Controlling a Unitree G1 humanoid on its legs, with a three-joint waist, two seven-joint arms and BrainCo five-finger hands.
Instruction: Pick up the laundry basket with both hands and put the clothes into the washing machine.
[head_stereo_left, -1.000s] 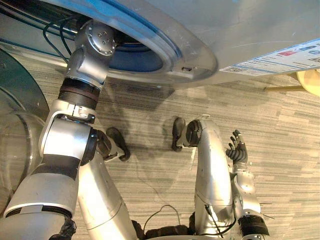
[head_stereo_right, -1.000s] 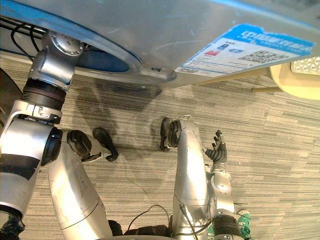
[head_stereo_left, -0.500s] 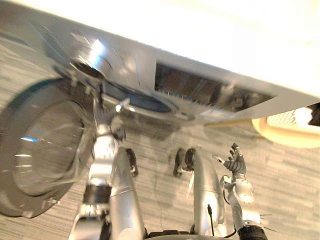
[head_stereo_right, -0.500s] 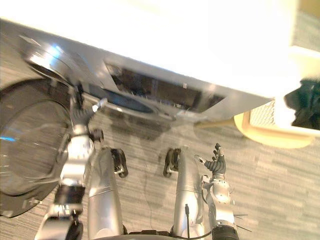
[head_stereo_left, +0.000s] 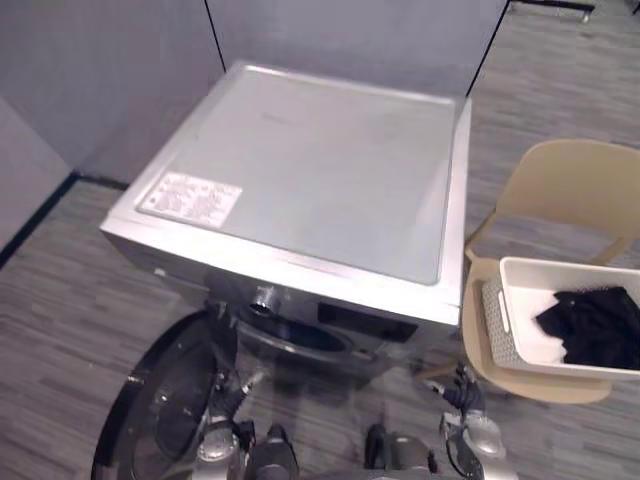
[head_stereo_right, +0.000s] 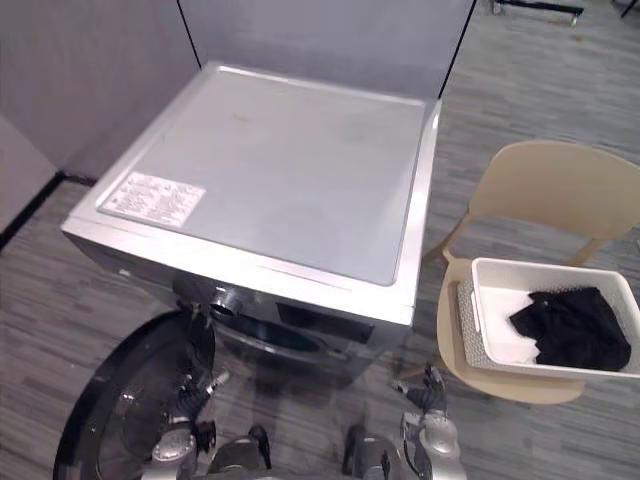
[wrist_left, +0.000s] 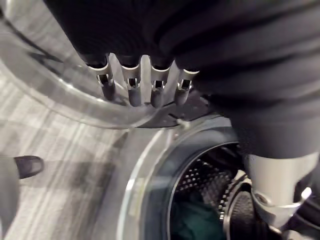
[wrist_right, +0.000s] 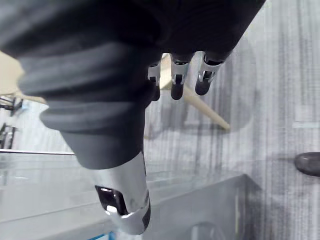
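Silver-grey washing machine (head_stereo_left: 310, 170) seen from above, white label (head_stereo_left: 190, 197) on near left corner of its top. Knob (head_stereo_left: 263, 299) on front panel. Round glass door (head_stereo_left: 165, 415) stands open at left, drum opening (head_stereo_left: 300, 338) exposed. Beige chair (head_stereo_left: 565, 190) just right of machine. White laundry basket (head_stereo_left: 497, 322) on chair seat, black clothes (head_stereo_left: 590, 328) inside. Left hand (head_stereo_left: 228, 393) low, in front of open door. Right hand (head_stereo_left: 463, 388) low, near chair, apart from basket. Grey striped floor (head_stereo_left: 60, 300).

We seem to be in a test room staged as a laundry corner: a silver washing machine (head_stereo_left: 300, 170) stands alone against plain grey partition walls (head_stereo_left: 100, 70) on grey striped carpet (head_stereo_left: 60, 300), with a laundry basket (head_stereo_left: 497, 320) parked on a beige chair (head_stereo_left: 570, 190).
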